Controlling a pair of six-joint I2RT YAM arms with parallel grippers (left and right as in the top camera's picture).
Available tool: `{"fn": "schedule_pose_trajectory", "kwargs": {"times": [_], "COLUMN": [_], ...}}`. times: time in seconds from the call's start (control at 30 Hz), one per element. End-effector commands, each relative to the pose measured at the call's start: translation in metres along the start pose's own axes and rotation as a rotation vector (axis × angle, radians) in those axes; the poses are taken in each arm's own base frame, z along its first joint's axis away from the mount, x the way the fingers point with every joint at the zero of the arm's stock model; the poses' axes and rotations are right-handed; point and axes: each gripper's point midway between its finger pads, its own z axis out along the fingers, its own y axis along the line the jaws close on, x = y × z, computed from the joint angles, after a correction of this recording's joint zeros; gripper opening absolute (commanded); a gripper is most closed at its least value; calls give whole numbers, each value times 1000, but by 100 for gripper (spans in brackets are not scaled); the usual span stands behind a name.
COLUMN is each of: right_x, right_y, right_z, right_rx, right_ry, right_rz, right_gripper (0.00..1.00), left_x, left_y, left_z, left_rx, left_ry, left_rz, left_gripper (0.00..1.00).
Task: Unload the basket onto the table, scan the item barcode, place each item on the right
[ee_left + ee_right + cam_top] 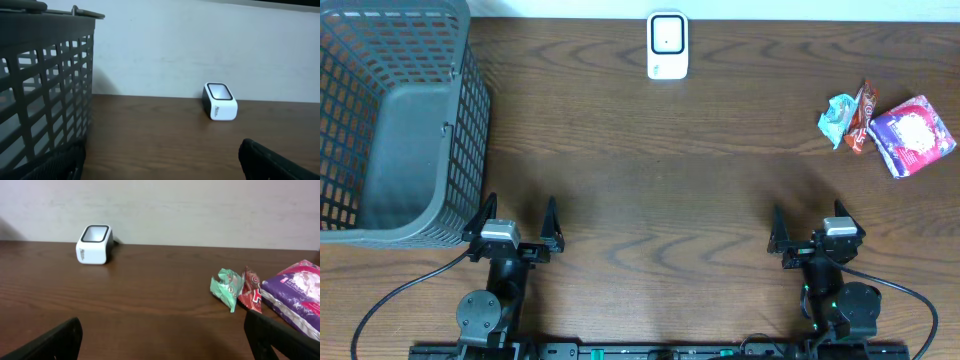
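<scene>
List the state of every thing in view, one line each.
Basket: upright, empty.
Scanner: upright at the far edge, nothing held to it.
Green packet: lying crumpled.
Red packet: lying against the green packet.
Purple bag: lying flat beside the red packet.
Left gripper: open, empty.
Right gripper: open, empty.

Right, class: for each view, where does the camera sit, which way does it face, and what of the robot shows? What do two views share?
Overhead: above the table, looking straight down; shows left gripper and right gripper, open.
Left wrist: low on the left arm, facing basket, scanner and wall; own fingertips at the bottom.
Right wrist: low on the right arm, facing scanner and snack packets; own fingertips below.
Shared: both wrist views show the scanner.
</scene>
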Motion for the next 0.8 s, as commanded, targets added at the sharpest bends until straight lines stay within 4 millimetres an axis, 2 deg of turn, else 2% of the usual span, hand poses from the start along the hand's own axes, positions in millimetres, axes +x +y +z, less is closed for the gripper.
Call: {"fn": "schedule_pose_trajectory", "kwargs": {"times": [0.0,0.17,0.33,0.6,0.77], "right_x": [1,1,1,1,1], "right_y": [0,0,0,0,0], "right_z": [0,0,0,0,0], "right_rx": [0,0,0,0,0], "right_ry": [-1,-1,-1,-1,-1], "right_rz": [6,6,6,6,6], "right_gripper": [99,99,99,99,99], "left_x": [-1,1,28,54,55], "left_y": [0,1,3,5,6], "left_z": [-1,-1,-2,-6,-7], "left_rx": [5,0,-11,-19,-20], "left_ry": [-8,2,110,217,224], "left_rz": [-12,-11,-11,-13,-12], "left_gripper": [98,98,98,98,98]}}
